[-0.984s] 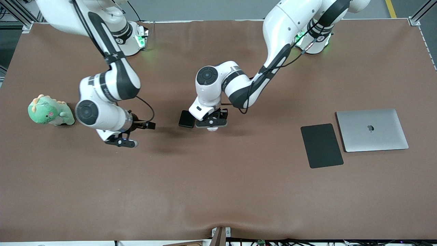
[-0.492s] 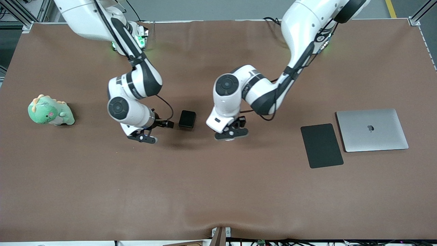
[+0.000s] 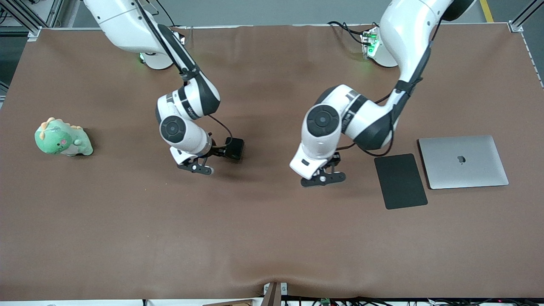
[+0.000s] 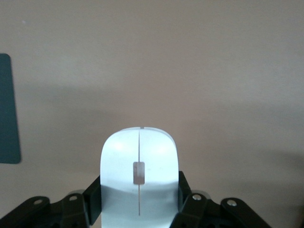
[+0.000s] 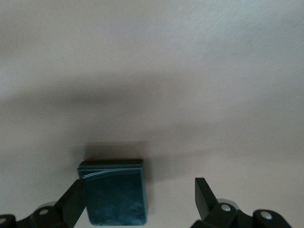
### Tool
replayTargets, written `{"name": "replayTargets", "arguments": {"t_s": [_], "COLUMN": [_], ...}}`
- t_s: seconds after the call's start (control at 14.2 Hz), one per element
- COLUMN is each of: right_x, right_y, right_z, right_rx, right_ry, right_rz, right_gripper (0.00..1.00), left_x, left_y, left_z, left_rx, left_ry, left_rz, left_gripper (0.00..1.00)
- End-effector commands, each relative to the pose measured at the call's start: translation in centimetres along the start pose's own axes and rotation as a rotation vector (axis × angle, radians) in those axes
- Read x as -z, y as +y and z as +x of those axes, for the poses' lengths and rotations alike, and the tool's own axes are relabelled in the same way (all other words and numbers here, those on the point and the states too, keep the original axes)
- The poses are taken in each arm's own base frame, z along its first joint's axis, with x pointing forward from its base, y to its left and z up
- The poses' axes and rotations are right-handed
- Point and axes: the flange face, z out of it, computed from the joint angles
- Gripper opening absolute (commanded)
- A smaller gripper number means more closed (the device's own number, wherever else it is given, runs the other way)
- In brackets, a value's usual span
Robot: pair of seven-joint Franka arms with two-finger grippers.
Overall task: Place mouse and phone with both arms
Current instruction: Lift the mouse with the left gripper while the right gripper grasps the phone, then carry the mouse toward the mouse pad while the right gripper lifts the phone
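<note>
The mouse [image 4: 139, 178] seems cut off by the left wrist view's edge.

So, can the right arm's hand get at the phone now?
Probably yes. The right hand is open beside the phone, and nothing lies between them. The left hand holds the mouse elsewhere.

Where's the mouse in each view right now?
Front view: the mouse is only a white sliver inside the left pincer, above bare table beside the mouse pad.
Left wrist view: the mouse fills the lower centre, clamped between the pincer's fingers.
Right wrist view: not in it.
Shared landmark: the mouse pad, a dark strip at the left wrist picture's edge.
</note>
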Motion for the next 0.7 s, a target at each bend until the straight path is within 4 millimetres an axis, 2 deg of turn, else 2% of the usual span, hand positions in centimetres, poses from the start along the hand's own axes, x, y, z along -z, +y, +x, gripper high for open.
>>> {"name": "replayTargets", "arguments": {"t_s": [0.0,0.14,0.28,0.42,0.63], "right_x": [-2.5,-3.7,-4.4,-4.9,-5.3], "right_y": [-1.6,-2.9,-2.8,-3.1,-3.2], "right_z": [-1.0,-2.1,-2.2,-3.1,-3.5], "right_rx": [-0.012,0.017,0.021,0.037,0.050], "right_ry": [0.017,0.030,0.026,0.022,0.021], "right_rz": [0.012,0.014,0.007,-0.001,-0.009], "right_gripper": [1.00,1.00,1.00,1.00,1.00], "left_x": [0.2,0.3,-0.5,-0.8,-1.8], "left_y": [-3.8,-6.7,-9.4,-13.3,-18.2], "left_z": [0.0,1.5,2.5,3.9,5.5], "left_rx": [-0.041,-0.055,-0.084,-0.095,-0.142], "left_ry": [-0.030,-0.033,-0.051,-0.064,-0.082], "left_rz": [0.018,0.023,0.033,0.039,0.039], "left_gripper": [0.00,0.00,0.00,0.00,0.00]}}
